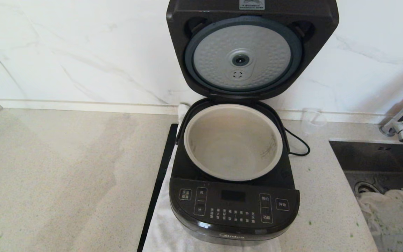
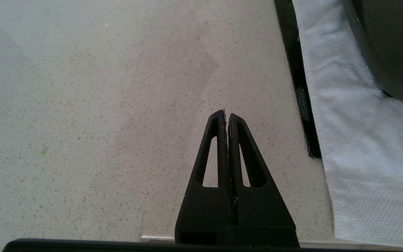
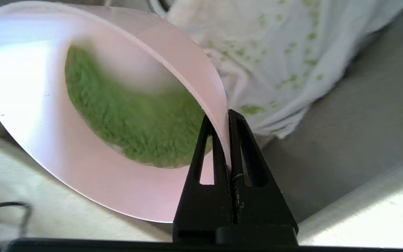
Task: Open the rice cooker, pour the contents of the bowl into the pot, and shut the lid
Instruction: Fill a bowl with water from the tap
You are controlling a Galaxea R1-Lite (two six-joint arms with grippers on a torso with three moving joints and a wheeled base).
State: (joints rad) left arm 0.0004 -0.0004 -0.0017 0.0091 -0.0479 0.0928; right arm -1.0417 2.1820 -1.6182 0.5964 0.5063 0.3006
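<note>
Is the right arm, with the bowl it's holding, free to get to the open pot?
Probably yes: the lid stands fully raised, leaving the empty pot uncovered, and the right hand grips the bowl by its rim.

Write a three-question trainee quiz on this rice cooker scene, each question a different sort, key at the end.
1. True or false: the hinged glossy black lid of the large black rice cooker stands open.
2. What does the right gripper pinch? A) the small clear plastic cup B) the rim of the small pale pink bowl C) a white cloth
3. Fill in: the round beige-silver inner pot is ____, the chopped green bits being in the bowl.

Key: 1 true; 2 B; 3 empty.
</note>
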